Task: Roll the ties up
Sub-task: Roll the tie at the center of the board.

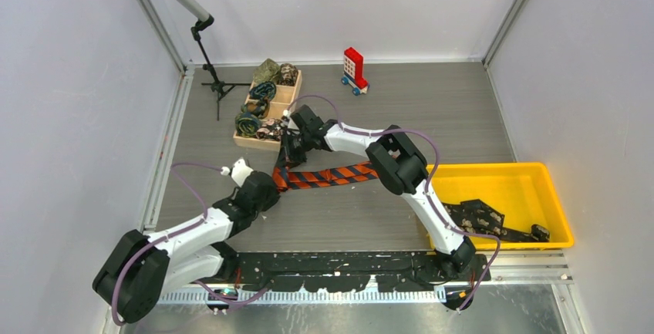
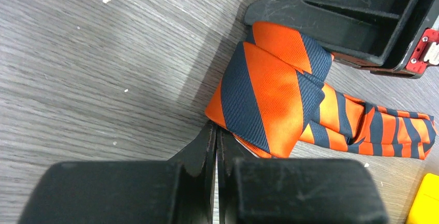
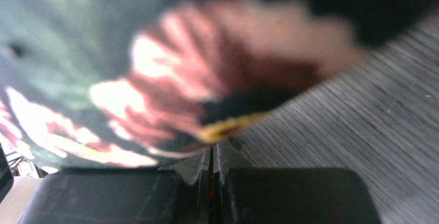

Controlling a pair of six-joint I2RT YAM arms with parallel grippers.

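An orange tie with dark stripes [image 1: 332,176] lies across the table's middle, its left end folded over [image 2: 269,94]. My left gripper [image 1: 270,186] sits at that folded end, shut [image 2: 216,131], its tips touching the fabric's edge with nothing visibly between them. My right gripper [image 1: 287,155] hangs just behind the fold, in front of the wooden box. In the right wrist view it is shut [image 3: 212,149], and a blurred floral tie [image 3: 155,89] close to the lens blocks much of the view. Whether it pinches fabric I cannot tell. The right arm's black housing [image 2: 362,17] covers the fold's far edge.
A wooden box [image 1: 258,143] of rolled ties [image 1: 248,123] stands at the back left. A yellow bin [image 1: 501,173] at the right holds dark ties [image 1: 478,217]. A red-and-white toy block [image 1: 354,68] and a black tripod [image 1: 217,86] stand near the back wall.
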